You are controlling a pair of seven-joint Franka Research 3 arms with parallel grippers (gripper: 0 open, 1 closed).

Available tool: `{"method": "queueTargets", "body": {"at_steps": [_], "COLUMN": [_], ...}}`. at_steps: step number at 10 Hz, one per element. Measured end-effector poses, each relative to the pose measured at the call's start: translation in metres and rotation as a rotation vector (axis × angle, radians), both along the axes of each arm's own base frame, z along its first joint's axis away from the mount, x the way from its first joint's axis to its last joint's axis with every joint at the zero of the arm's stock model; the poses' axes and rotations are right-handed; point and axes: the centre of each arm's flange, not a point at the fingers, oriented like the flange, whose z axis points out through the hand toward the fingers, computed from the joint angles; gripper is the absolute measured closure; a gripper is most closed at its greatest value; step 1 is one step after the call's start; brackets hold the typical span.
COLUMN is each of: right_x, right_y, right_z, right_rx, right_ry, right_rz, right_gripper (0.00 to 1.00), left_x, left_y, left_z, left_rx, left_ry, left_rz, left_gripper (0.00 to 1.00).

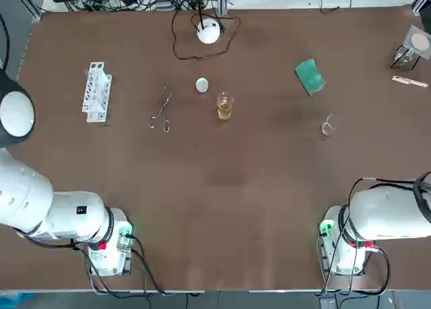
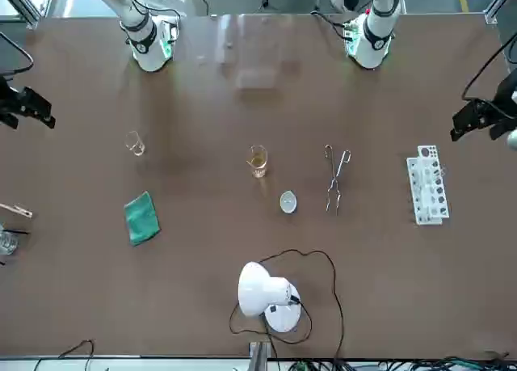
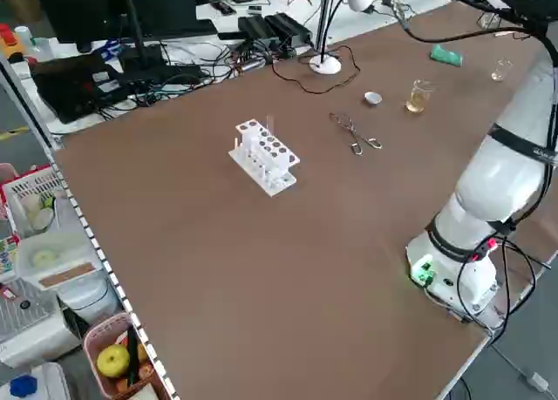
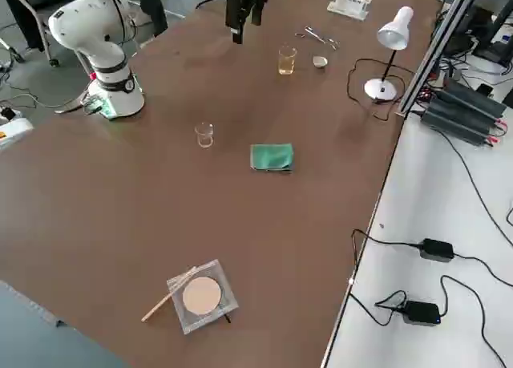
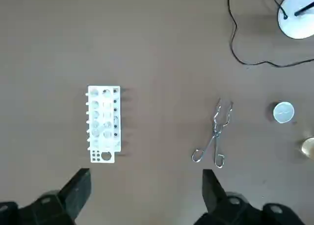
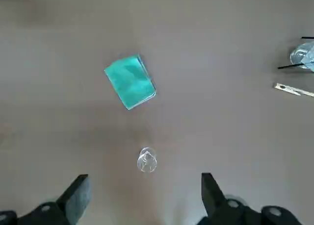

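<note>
Both arms hang high over the brown table (image 1: 256, 188) with nothing in them. My left gripper (image 5: 144, 178) is open, its fingers wide apart; it shows at the table's left side (image 2: 483, 119). Below it lie a white test tube rack (image 5: 103, 124) and metal tongs (image 5: 214, 141). My right gripper (image 6: 143, 181) is open too and hovers at the right side (image 2: 24, 108). Under it stands a small empty glass beaker (image 6: 146, 160), with a green cloth (image 6: 130, 82) farther out.
A beaker of amber liquid (image 1: 224, 107) and a small white cap (image 1: 202, 85) sit mid-table. A white desk lamp (image 1: 209, 30) with a looping black cable stands at the far edge. A wire gauze on a tripod and a wooden stick (image 1: 409, 81) lie at the far right.
</note>
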Motion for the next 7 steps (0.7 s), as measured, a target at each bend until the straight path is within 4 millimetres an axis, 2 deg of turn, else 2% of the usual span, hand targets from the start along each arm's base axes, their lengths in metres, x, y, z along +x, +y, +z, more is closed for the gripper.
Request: {"method": "queueTargets", "body": {"at_steps": [4,5,7], "right_x": [0.0,0.0,0.001], "right_y": [0.0,0.001,0.006], "right_z": [0.0,0.0,0.001], "right_rx": [0.0,0.001,0.007], "right_ry": [-0.001,-0.002,-0.01], "right_rz": [0.0,0.003,0.07], "right_gripper": [0.0,0.0,0.0], "left_x": [0.0,0.0,0.0], "left_y": [0.003,0.008,0.032], "left_z": [0.0,0.002,0.004], "left_rx": [0.0,-0.002,-0.005], "left_ry": [0.0,-0.003,-0.011], "left_rz": [-0.017,-0.045,-0.157], "left_gripper": [0.0,0.0,0.0]}}
